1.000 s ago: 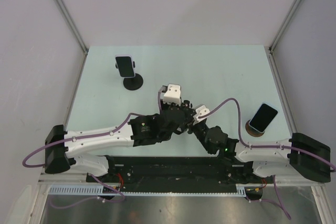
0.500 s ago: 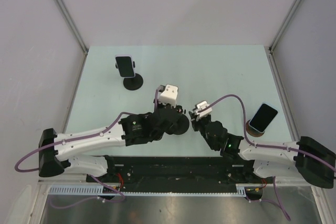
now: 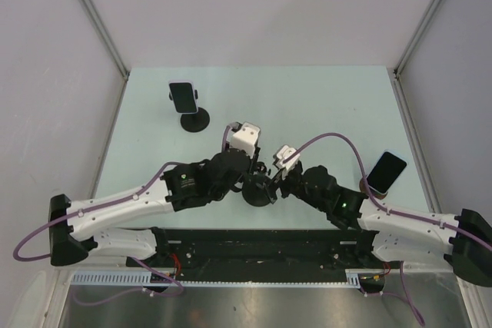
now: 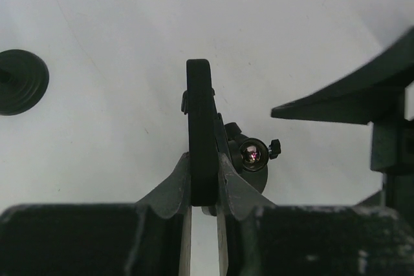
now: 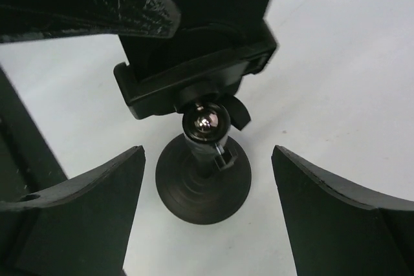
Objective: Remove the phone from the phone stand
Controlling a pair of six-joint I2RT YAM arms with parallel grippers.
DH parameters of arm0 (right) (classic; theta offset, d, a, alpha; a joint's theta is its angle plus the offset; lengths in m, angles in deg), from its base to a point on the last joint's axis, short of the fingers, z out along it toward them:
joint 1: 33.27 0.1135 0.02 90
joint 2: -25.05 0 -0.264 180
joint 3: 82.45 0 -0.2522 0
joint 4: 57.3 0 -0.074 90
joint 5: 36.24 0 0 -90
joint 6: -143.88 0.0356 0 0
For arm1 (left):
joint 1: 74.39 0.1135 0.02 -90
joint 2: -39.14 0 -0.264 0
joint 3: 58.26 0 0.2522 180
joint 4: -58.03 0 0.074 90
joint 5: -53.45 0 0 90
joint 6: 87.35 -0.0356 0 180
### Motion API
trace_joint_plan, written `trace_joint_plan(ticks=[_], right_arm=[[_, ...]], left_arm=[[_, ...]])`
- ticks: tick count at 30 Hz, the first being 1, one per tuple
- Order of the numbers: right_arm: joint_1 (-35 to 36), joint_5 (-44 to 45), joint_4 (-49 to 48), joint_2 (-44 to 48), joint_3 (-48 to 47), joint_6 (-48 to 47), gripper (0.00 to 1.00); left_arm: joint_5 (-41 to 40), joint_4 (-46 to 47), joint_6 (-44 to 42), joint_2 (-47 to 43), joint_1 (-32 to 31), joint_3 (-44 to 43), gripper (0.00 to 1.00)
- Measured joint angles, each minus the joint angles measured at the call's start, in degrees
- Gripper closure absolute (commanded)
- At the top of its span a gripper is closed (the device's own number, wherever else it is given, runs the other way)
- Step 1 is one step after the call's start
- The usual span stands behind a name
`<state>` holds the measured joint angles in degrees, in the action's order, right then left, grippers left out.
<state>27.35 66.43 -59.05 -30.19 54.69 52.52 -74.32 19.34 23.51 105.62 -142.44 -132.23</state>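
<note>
Clenching the slim black phone [image 4: 199, 108] edge-on, the left gripper [image 4: 204, 159] should pull straight. The right gripper [image 5: 207, 159], jaws released, should first pinch the round-based black stand [image 5: 200, 195].

We look down on a pale mint-green table [image 3: 307, 105] under soft, even light. A plain lilac-grey back wall [image 3: 261, 5] rises at 12 o'clock, with matching side walls [image 3: 46, 97] at 9 and 3. Aluminium struts [image 3: 96, 17] run along the corners at 10 and 2. A brushed metal sheet [image 3: 254, 309] lies at 6 o'clock.
</note>
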Motion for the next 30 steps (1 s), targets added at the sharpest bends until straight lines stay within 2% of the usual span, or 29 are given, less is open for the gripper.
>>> trace_joint_plan(ticks=[9,15,18,19,21,22,23,30], right_arm=[[-0.09,-5.42,2.8,-3.5,-0.83,-1.14,0.19],[-0.37,-7.58,1.44,-6.38,-1.9,-1.73,0.29],[-0.37,-8.5,0.28,-7.74,-2.12,-1.73,0.42],[-0.37,-8.66,0.02,-8.07,-2.14,-1.77,0.56],[-0.37,-9.55,-0.11,-8.39,-2.14,-1.62,0.73],[-0.31,-10.1,-0.46,-8.41,-2.19,-1.88,0.88],[0.0,-10.67,-0.42,-8.39,-2.23,-1.44,0.99],[0.09,-12.24,0.48,-7.82,-2.43,-2.01,1.0]], left_arm=[[10.23,-2.4,-3.98,-4.37,-0.02,1.4,1.0],[12.76,-2.36,-4.52,-4.46,-0.02,1.4,1.0],[13.2,-2.36,-4.52,-4.46,-0.02,1.4,1.0],[13.42,-2.34,-4.61,-4.46,-0.02,1.4,1.0],[13.75,-2.27,-4.94,-4.46,0.0,1.4,1.0],[13.99,-1.95,-5.35,-4.46,0.0,1.4,1.0],[14.25,-1.6,-5.51,-4.46,0.11,1.51,1.0],[22.38,1.73,-5.95,-10.16,5.62,6.62,1.0]])
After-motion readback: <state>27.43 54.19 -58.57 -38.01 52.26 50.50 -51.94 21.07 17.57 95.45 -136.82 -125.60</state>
